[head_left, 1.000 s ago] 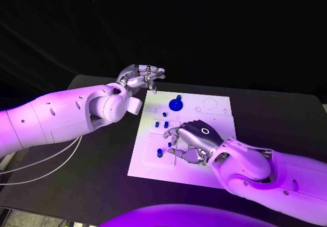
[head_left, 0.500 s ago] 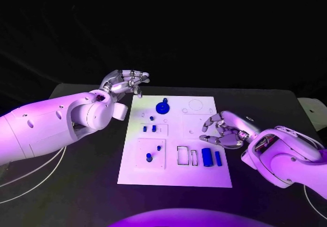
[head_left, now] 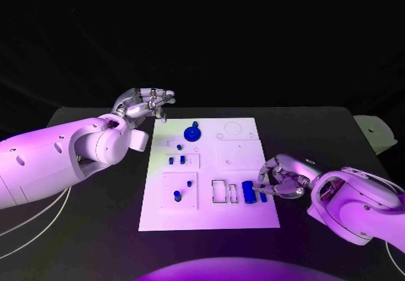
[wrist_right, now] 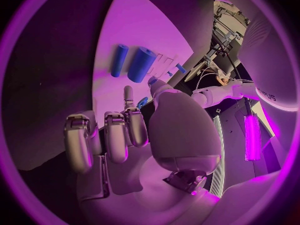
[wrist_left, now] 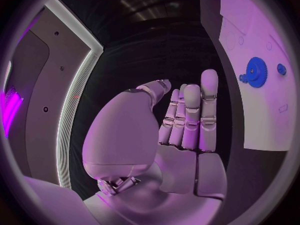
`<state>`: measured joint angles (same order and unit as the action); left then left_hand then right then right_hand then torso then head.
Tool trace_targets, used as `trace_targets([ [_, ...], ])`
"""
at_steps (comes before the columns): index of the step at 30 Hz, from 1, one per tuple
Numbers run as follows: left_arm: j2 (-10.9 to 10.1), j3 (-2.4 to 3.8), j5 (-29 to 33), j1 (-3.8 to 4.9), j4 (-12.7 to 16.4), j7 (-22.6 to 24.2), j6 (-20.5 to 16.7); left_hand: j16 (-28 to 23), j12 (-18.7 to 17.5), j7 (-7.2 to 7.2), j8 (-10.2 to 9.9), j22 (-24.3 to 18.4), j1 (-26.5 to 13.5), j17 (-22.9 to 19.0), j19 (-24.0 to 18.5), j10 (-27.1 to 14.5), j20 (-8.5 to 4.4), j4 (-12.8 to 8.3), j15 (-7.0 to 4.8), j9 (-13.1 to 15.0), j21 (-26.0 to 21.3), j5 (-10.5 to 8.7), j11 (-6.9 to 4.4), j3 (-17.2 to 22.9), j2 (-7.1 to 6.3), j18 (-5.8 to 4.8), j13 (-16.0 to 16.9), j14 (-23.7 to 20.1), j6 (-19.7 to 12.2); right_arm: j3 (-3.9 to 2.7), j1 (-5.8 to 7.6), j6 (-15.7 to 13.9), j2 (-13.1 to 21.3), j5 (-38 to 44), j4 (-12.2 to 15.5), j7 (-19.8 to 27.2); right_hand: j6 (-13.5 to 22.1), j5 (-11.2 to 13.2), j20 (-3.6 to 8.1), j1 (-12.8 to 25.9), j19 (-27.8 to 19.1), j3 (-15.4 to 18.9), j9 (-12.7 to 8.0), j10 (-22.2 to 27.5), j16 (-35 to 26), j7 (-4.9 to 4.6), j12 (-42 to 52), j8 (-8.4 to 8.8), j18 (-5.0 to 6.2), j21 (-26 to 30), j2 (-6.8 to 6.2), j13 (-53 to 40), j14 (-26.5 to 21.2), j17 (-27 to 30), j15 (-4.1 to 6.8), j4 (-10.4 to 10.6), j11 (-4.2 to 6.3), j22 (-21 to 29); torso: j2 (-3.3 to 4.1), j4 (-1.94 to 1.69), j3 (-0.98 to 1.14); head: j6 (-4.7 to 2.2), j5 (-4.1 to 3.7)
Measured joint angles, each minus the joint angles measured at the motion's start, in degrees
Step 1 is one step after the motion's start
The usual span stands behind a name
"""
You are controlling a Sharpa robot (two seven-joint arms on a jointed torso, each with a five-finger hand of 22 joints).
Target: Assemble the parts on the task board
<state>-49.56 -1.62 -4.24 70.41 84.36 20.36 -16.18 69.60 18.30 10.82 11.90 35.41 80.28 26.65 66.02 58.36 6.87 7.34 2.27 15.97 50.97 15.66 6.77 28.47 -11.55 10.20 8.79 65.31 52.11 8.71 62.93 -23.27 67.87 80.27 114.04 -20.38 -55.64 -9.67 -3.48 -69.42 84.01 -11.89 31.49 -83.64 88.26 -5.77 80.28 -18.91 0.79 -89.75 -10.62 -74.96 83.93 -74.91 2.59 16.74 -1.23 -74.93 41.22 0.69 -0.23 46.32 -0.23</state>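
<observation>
White rectangular task board (head_left: 240, 158) sits mid-desk, long side running away from the robot. Round blue gear part (head_left: 193, 133) stands near the board's far-left corner, a smaller blue knob just beyond it; the same gear (wrist_left: 254, 72) shows in the left wrist view. Two small blue pegs (head_left: 177, 159) stand in the left-middle pocket. Two more small blue pieces (head_left: 179, 194) sit in the square recess near the board's near-left corner. Thick blue cylinder part (head_left: 249, 192) and a thin blue bar (head_left: 263, 195) lie side by side near the board's right edge, just right of two empty rectangular slots; both also visible in the right wrist view, cylinder (wrist_right: 142, 64), bar (wrist_right: 119, 60).

Right hand (head_left: 285, 178) is at the board's right edge, well above the desk, near the bar and cylinder. Fingers (wrist_right: 116, 133) curled in; no fingertip touches the thin bar. Nothing visibly gripped.

Left hand (head_left: 143, 103) is up beyond the board's far-left corner, over the black desk (head_left: 329, 132), apart from all parts. Its fingers (wrist_left: 200, 110) are held close together and curled in, holding nothing.
</observation>
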Motion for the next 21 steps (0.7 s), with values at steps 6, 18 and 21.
trace_targets([
  [6,-0.2,-0.02,0.0,0.00,0.1,0.0,0.1,0.0,0.0,0.00,0.0,0.0,0.0,0.0,0.0,0.0,0.00,0.0,0.00,0.0,0.0,0.00,0.00,0.0,0.00,0.01,0.0,0.0,0.0,0.04,-0.95,0.6,-0.8,1.5,-0.1,-2.4,0.0,-1.7,0.09,1.9,-0.1,3.4,0.9,0.0,0.2,0.00,0.0,-0.64,0.00,0.0,1.10,0.0,0.0,0.0,0.00,0.0,0.00,0.0,0.02,-0.02,0.00,0.02,-0.07],
  [18,-0.5,-0.03,0.0,0.00,0.3,0.0,0.3,0.0,0.5,0.12,0.3,0.0,0.0,-0.1,0.0,-0.5,0.00,0.0,0.00,0.1,0.0,0.00,0.09,0.0,0.00,0.00,0.1,0.0,-0.1,0.03,-1.57,0.5,-2.8,3.7,-0.6,-5.1,0.2,-3.0,0.41,2.4,0.0,4.1,1.1,0.0,0.2,0.21,0.0,-0.81,0.01,0.0,1.34,0.0,0.0,0.0,-0.01,0.0,0.00,0.0,0.06,-0.12,-0.04,0.39,-0.52],
  [21,-0.5,-0.03,0.0,0.00,0.3,0.0,0.3,0.0,0.5,0.21,0.3,0.0,0.0,-0.1,0.0,-0.5,0.00,0.0,0.00,0.1,0.0,0.00,0.10,0.0,0.00,0.00,0.1,0.0,-0.2,0.02,-1.66,0.4,-3.2,4.1,-0.8,-5.4,0.2,-3.0,0.41,2.4,0.0,4.1,1.2,0.0,0.2,0.21,0.0,-0.81,0.01,0.0,1.34,0.0,0.0,0.0,-0.01,0.0,0.00,0.0,0.06,-0.08,-0.06,0.51,-0.48],
])
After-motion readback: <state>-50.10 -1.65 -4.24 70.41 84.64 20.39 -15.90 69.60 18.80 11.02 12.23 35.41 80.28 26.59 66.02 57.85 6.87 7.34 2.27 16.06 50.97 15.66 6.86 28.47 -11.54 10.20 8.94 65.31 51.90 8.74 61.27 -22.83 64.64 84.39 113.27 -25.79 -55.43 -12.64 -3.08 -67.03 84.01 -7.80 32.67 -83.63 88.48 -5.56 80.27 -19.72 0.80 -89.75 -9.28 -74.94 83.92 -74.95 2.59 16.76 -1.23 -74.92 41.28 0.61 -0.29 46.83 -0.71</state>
